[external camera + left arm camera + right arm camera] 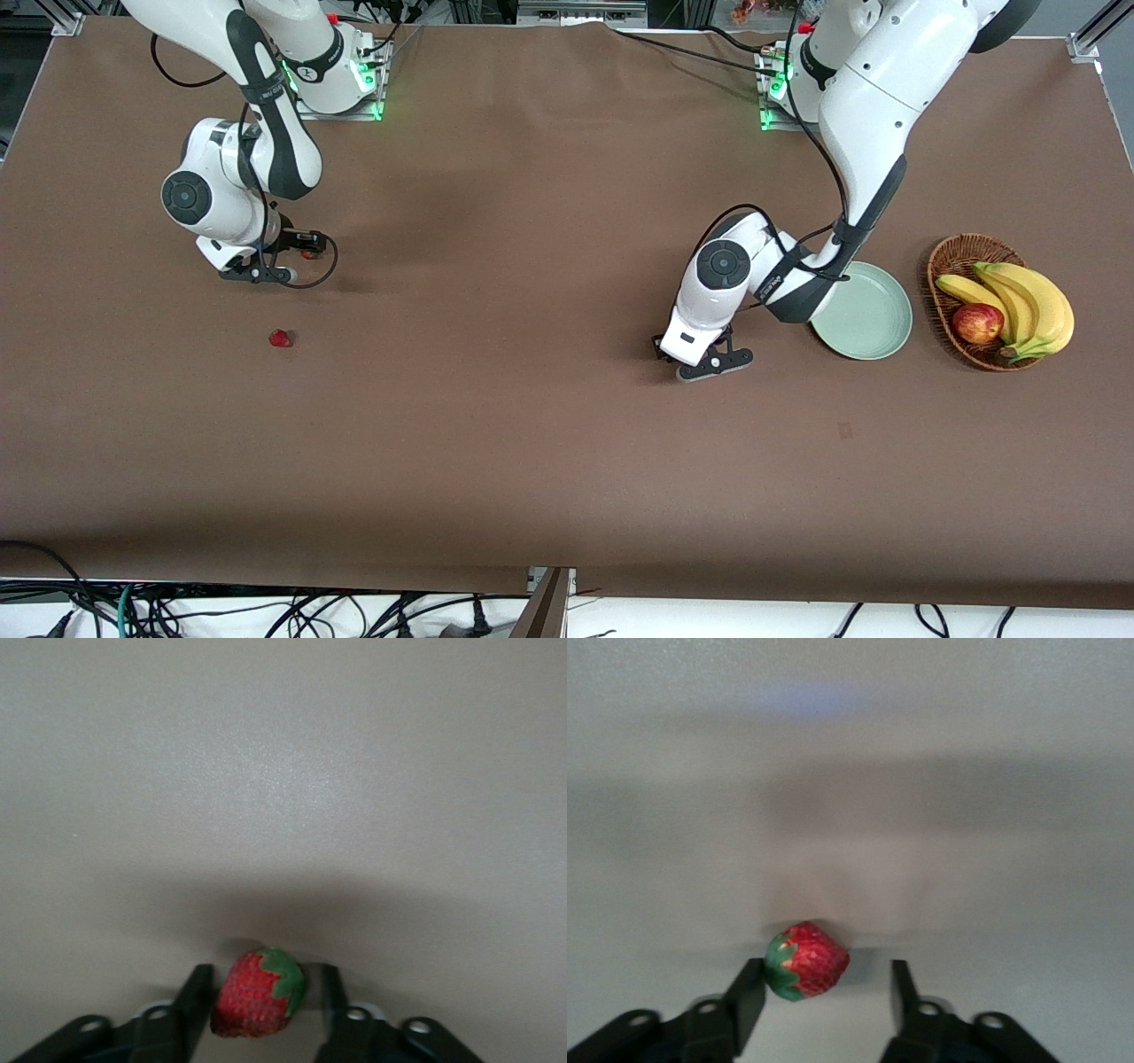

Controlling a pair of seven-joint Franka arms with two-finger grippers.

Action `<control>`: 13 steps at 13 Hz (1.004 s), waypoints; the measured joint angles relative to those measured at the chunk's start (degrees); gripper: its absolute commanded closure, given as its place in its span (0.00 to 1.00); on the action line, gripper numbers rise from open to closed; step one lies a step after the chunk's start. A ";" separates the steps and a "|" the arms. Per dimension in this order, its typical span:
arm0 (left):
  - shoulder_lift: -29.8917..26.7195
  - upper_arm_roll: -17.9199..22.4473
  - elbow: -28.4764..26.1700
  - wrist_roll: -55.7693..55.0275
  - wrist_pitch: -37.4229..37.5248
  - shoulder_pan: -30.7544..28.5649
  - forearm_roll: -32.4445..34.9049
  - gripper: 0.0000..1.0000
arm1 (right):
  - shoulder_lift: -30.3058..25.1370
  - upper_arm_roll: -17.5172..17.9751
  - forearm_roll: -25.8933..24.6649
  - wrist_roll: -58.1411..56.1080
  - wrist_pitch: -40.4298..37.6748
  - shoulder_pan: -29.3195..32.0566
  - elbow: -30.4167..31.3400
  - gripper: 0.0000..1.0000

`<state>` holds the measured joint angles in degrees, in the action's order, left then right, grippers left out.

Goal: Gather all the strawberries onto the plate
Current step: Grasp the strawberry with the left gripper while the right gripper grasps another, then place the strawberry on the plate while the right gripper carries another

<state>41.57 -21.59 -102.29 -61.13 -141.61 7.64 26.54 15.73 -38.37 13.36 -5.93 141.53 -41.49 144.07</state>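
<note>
Left arm reaches down from its base, wrist bent low, left gripper (706, 362) at the table beside the plate (873, 321), toward the right arm's end from it. Its fingers (190, 1005) sit either side of a strawberry (257, 994); one finger touches the berry, the second stands just off it, so not clamped. Right arm is folded down, right gripper (285, 260) low at the table with a second strawberry (806, 960) between its fingers (749, 992), touching one, clear gap to the second. A third strawberry (281, 338) lies on the table nearer the front camera. Wicker basket (952, 257) with bananas (1028, 297) and apple (977, 322) sits beside the plate
</note>
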 measured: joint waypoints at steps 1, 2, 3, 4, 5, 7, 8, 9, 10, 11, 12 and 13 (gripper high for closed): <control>-0.07 -0.07 0.11 0.00 0.37 -0.02 -0.30 0.96 | 0.00 0.00 0.08 0.00 0.07 0.00 0.06 0.58; -0.15 -0.13 0.42 0.00 1.33 -0.02 -1.07 0.96 | 0.00 0.00 0.19 0.00 0.34 0.00 0.10 0.63; -0.30 -0.13 1.01 0.39 2.81 -0.06 -2.53 0.96 | 0.00 0.00 0.29 0.00 0.67 -0.01 0.14 0.71; -0.76 -0.12 1.92 2.38 4.79 -0.18 -5.23 0.96 | 0.00 0.00 0.31 0.00 0.95 -0.01 0.18 0.77; -1.73 0.01 2.93 6.02 7.09 -0.38 -9.20 0.96 | -0.10 -0.02 0.31 0.00 0.98 -0.03 0.18 0.78; -6.01 2.14 4.63 16.31 13.41 -0.78 -18.91 0.96 | -0.51 0.40 0.44 0.15 1.07 -0.22 -0.08 0.78; -9.01 4.56 4.95 22.08 17.26 -0.97 -23.19 0.96 | -0.67 1.01 0.70 0.77 0.94 -0.57 -0.78 0.78; -12.17 7.60 5.01 28.24 21.54 -1.20 -26.76 0.96 | -0.80 1.91 0.91 1.77 0.51 -0.87 -2.02 0.78; -15.10 10.90 4.92 34.41 25.72 -1.47 -29.13 0.96 | -0.98 3.18 1.08 3.27 -0.56 -1.04 -3.85 0.78; -17.50 14.17 4.70 40.05 29.36 -1.71 -30.21 0.96 | -1.23 4.78 1.12 5.55 -2.09 -1.21 -6.35 0.78; -19.37 17.43 4.13 45.21 31.91 -1.89 -30.49 0.96 | -1.37 6.85 1.13 9.02 -4.18 -1.42 -9.60 0.78; -20.59 20.52 3.10 50.18 32.87 -1.98 -30.58 0.96 | -1.25 9.42 1.14 13.78 -6.86 -1.65 -13.41 0.77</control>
<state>20.98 -1.07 -99.19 -10.95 -108.75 5.65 -4.03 14.48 -28.96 14.50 7.84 134.66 -43.14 130.67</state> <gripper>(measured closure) 0.648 0.656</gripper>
